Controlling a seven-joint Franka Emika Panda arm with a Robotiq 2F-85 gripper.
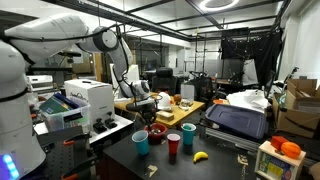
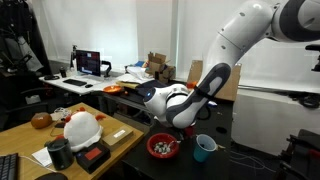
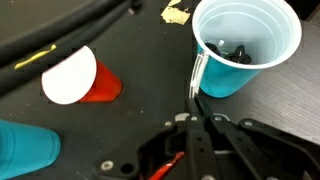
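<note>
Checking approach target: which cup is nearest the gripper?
The blue cup holding dark bits, right by the shut gripper; the red cup and the other blue cup sit farther off.

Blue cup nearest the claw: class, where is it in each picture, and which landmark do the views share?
In an exterior view: blue cup low centre, left of the red bowl.
In an exterior view: blue cup low, right of the red bowl.
Wrist view: blue cup upper right.
Shared landmark: the claw.
</note>
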